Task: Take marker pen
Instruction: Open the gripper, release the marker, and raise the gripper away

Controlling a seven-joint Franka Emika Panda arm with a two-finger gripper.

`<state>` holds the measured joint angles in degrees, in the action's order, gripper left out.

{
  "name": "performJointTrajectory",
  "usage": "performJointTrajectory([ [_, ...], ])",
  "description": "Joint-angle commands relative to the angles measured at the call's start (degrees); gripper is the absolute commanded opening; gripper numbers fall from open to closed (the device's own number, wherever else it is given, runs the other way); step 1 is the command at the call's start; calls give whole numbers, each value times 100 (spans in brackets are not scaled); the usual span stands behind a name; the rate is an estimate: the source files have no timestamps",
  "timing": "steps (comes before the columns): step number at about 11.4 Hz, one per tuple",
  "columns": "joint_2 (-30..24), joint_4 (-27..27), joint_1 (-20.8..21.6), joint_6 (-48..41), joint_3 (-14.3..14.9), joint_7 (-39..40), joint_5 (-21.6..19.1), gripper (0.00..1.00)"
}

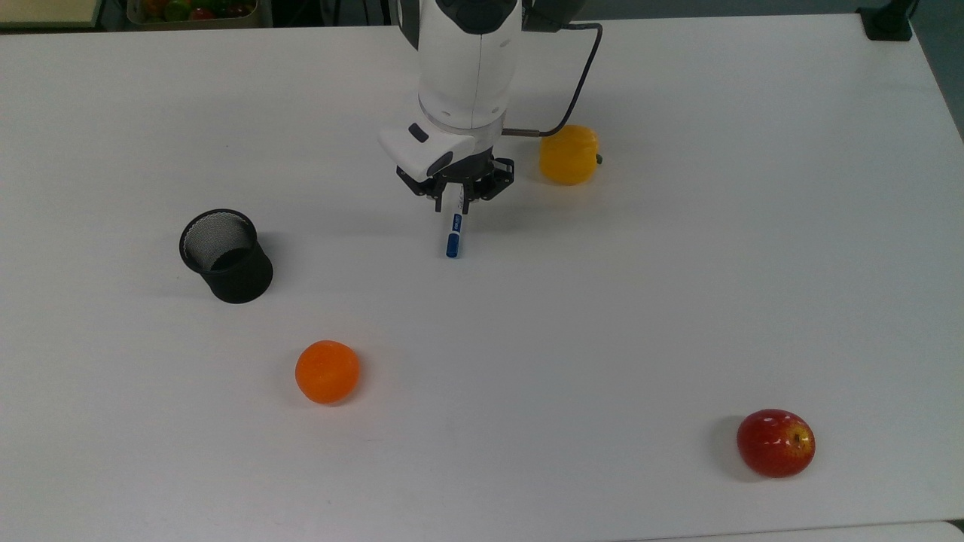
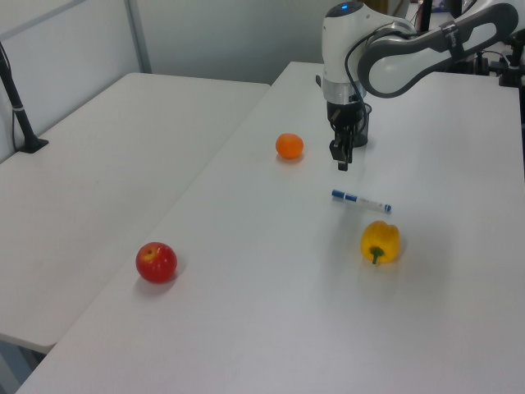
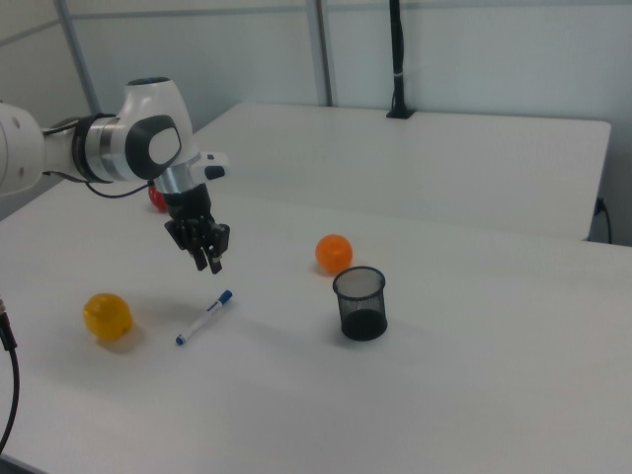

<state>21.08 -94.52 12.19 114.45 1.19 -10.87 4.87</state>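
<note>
1. The gripper hangs above the white table with its fingers pointing down; they hold nothing and stand a little apart, with a narrow gap between them
2. The marker pen lies flat on the table just below and beside the gripper, not touching it; in the top view its blue cap points toward the bottom of the picture
3. The yellow bell pepper sits near the pen's tail end in the left view
4. The black mesh cup stands upright, well off to the top view's left of the pen
5. The orange lies nearer the camera than the cup in the top view
6. The red apple rests far off at the top view's lower right
</note>
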Motion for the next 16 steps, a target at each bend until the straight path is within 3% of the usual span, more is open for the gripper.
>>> performJointTrajectory([
  [1,-51,-5,29,77,31,94,-100,100],
  [5,-375,30,29,-263,31,103,-21,100],
  [9,-1279,4,-23,-1414,31,208,-12,100],
  [12,-1869,-40,-330,-2073,-30,804,-30,100],
  [14,-2151,-119,-725,-2286,-293,1287,-30,100],
  [16,-2161,-58,-710,-2296,-268,1272,-39,100],
])
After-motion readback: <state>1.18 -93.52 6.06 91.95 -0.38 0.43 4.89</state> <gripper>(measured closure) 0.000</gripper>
